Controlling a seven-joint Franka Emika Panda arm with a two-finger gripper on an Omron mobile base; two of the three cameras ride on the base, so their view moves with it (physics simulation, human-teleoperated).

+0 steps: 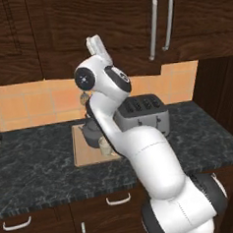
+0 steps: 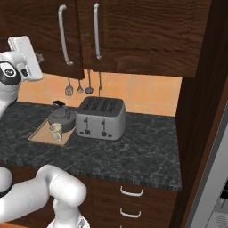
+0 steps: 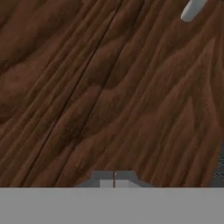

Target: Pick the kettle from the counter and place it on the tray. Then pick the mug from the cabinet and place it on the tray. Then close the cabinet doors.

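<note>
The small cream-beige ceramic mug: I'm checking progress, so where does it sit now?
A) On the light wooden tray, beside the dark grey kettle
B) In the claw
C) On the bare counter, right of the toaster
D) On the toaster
A: the small cream-beige ceramic mug stands on the flat light wooden tray, just in front of the squat dark grey metal kettle, left of the silver four-slot toaster.

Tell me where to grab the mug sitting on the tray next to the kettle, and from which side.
Grip the mug by its rim from straight above, one finger inside the open mouth, one outside. It stands upright at the front of the tray. The kettle crowds it behind and the toaster stands close on one side, so a sideways approach looks tight.
</note>
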